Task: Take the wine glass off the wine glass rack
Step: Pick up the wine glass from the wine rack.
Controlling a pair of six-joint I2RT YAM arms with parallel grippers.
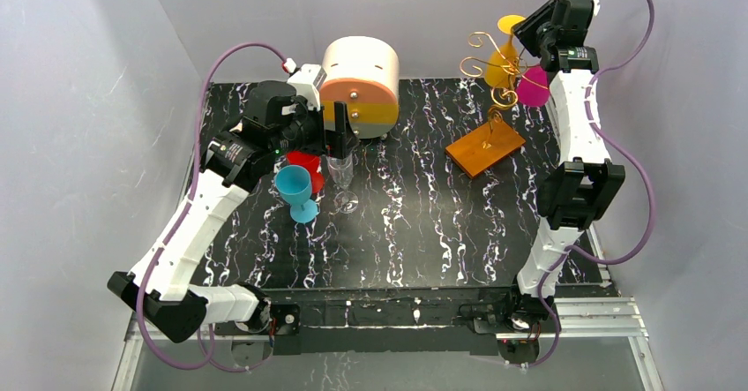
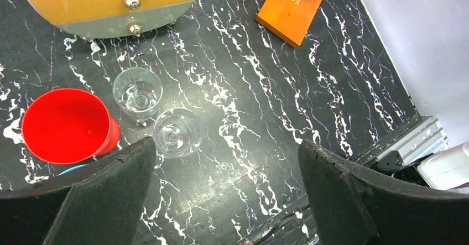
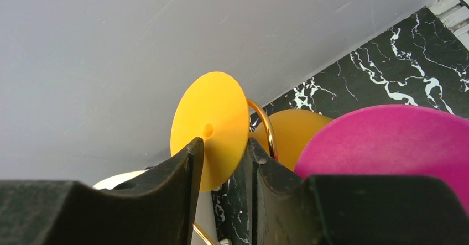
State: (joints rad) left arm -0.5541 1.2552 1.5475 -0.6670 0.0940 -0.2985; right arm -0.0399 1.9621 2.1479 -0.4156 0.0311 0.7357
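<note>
The wine glass rack [image 1: 484, 146] is a gold wire stand on an orange-brown wooden base at the back right. A yellow wine glass [image 1: 501, 63] hangs upside down from it, with its flat round foot [image 3: 213, 120] uppermost. My right gripper [image 3: 224, 145] is high by the back wall. Its fingers stand close on either side of that foot, still a little apart. A pink wine glass [image 3: 398, 140] hangs just to the right on the same rack. My left gripper [image 2: 227, 151] hovers wide open and empty over the table at the left.
A round cream-and-orange drawer box [image 1: 359, 82] stands at the back centre. Under the left gripper are a clear glass [image 2: 137, 92] [image 2: 177, 132], a red cup [image 2: 65, 124] and a blue glass [image 1: 295, 190]. The rack's base [image 2: 292, 7] shows in the left wrist view.
</note>
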